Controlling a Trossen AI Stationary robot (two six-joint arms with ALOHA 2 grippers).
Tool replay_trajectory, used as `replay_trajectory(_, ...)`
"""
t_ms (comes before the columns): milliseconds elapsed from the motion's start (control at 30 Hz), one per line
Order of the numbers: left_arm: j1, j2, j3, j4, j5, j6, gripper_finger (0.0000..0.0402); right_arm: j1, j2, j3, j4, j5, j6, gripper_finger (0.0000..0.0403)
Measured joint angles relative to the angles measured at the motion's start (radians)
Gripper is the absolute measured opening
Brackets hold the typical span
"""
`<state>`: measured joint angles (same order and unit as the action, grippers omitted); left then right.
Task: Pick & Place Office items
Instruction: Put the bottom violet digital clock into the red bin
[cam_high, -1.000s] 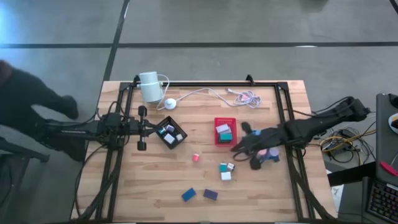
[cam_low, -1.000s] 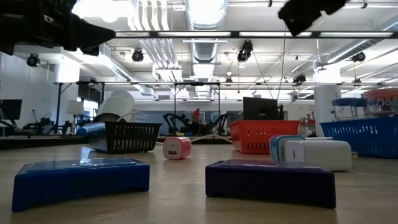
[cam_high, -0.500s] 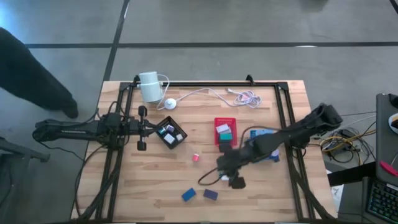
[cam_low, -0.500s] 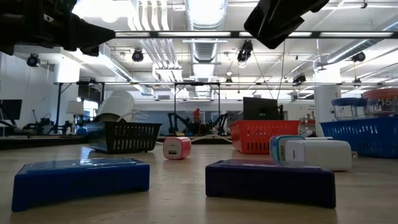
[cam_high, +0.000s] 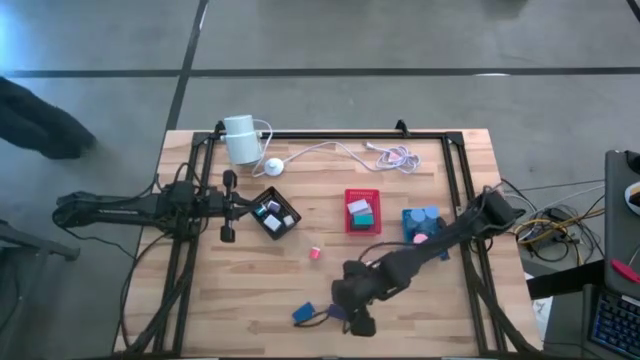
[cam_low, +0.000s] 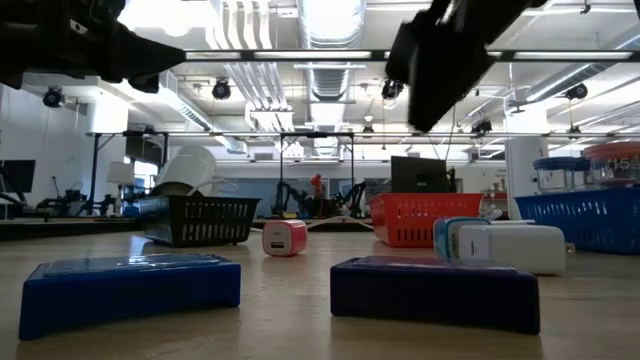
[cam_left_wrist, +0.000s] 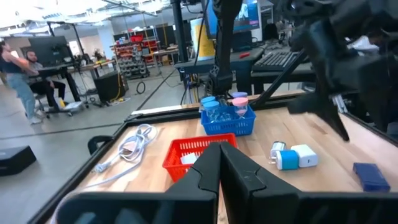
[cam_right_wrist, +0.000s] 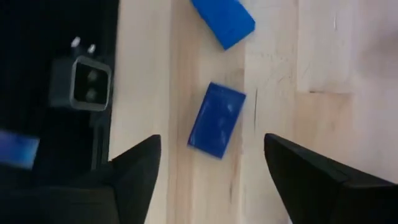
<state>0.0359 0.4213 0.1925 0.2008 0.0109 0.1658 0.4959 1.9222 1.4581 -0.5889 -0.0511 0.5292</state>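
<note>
- Right gripper (cam_right_wrist: 208, 168), fingers spread wide, hovers above a dark blue block (cam_right_wrist: 217, 119) near the table's front edge
- Best to centre over it, fingers either side of its width, then lower
- Left gripper (cam_left_wrist: 219, 163), fingers closed, waits at the left

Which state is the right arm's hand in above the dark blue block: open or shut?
Open. In the right wrist view the right hand has its two dark fingers spread wide, with the dark blue block lying on the table between them, not gripped.

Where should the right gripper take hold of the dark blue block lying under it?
Probably from above, across the two long sides of the dark blue block. It lies flat on the table, and the right gripper is open with its fingers either side of the block's width.
</note>
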Motion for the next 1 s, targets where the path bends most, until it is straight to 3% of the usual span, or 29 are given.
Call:
replay_trajectory(267,0.0,0.0,0.0,-0.008,0.0,-0.043,0.0014,0.031,0.158,0.118,-0.005,0.017,0.144,0.0299)
replay_trajectory(433,0.0,0.0,-0.001,-0.013,-0.001,-0.065,0.0014,0.049,0.241,0.203,-0.017,0.044,0.151,0.0295)
replay_trajectory(667,0.0,0.0,-0.001,-0.016,-0.002,-0.092,0.0014,0.06,0.308,0.327,-0.206,0.166,0.165,0.029)
replay_trajectory(1000,0.0,0.0,-0.001,-0.023,0.0,-0.093,0.0014,0.063,0.367,0.329,-0.226,0.147,0.173,0.029)
